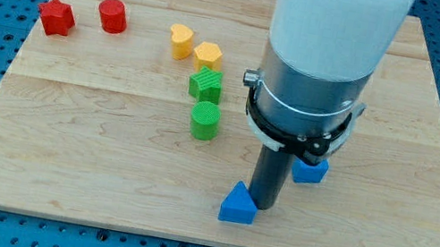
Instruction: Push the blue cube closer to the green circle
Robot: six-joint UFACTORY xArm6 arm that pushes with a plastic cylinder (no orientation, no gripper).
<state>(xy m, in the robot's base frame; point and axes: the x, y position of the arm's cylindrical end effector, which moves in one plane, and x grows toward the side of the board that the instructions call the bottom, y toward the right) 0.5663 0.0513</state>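
The green circle (205,121), a short green cylinder, stands left of the board's middle. Two blue blocks lie toward the view's bottom right. One blue block (309,169) is partly hidden behind the arm, so its shape is unclear. The other, a blue triangular block (238,205), lies near the board's bottom edge. My tip (262,205) rests on the board just right of the triangular block, touching or nearly touching it, and below-left of the other blue block. The green circle is well to the tip's upper left.
A green star-like block (205,85) sits just above the green circle. A yellow heart (181,41) and a yellow hexagon (208,54) lie above that. A red star (56,17) and a red cylinder (113,16) are at the top left. The wooden board (62,141) lies on blue pegboard.
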